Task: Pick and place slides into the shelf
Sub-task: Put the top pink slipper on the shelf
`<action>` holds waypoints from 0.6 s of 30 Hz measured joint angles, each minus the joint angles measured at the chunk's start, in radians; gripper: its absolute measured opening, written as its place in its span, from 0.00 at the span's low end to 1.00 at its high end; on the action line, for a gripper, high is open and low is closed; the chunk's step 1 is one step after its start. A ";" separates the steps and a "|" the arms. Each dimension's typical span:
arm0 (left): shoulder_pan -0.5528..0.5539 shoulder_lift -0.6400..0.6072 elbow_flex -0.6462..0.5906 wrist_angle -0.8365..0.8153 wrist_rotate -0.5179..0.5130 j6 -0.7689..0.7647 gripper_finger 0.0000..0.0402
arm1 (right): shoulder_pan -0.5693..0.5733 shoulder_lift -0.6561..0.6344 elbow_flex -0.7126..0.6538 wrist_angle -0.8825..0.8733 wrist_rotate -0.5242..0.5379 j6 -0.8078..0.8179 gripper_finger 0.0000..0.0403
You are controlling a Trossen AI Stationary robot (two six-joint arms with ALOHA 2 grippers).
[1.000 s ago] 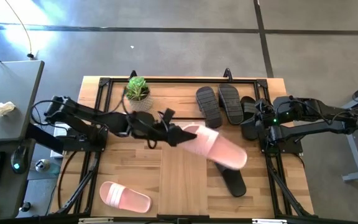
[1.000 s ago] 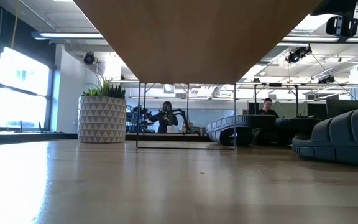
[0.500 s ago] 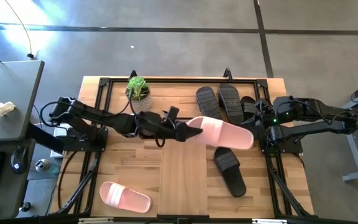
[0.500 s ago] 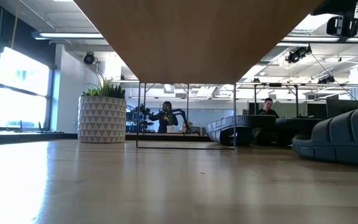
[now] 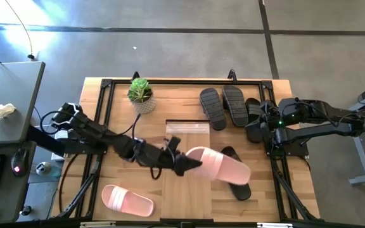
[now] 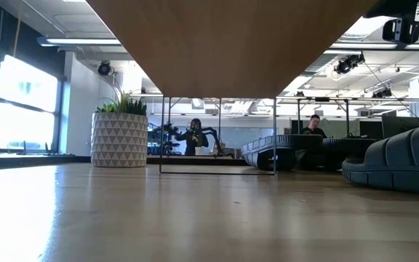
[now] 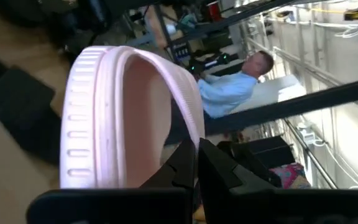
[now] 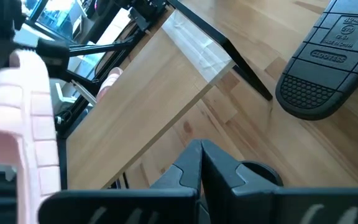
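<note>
Since half a second ago, the left arm has swung the pale pink slide (image 5: 219, 166) off the shelf's far part and toward the near edge, so it now hangs over the lone black slide (image 5: 236, 178) beside the shelf's right edge. Left gripper (image 5: 184, 164) is clamped on the heel end of this pink slide, which fills much of the left wrist view. Shelf (image 5: 187, 166), a light-wood plank running from mid-table toward the near edge, carries no slide on its top. Second pink slide (image 5: 127, 201) lies on the butcher-block tabletop (image 5: 122, 174) near the front left, well apart from the shelf. Two black slides (image 5: 224, 106), soles up, lie side by side at the far right; more black ones are partly hidden under the right arm. Right gripper (image 5: 258, 123) waits at the table's right edge, fingers (image 8: 191, 171) pressed together and holding nothing. Potted plant (image 5: 140, 94) stands at the far left corner.
</note>
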 joint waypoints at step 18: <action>0.152 0.060 -0.001 0.242 0.411 0.110 0.00 | 0.000 0.000 0.000 -0.003 -0.008 0.000 0.00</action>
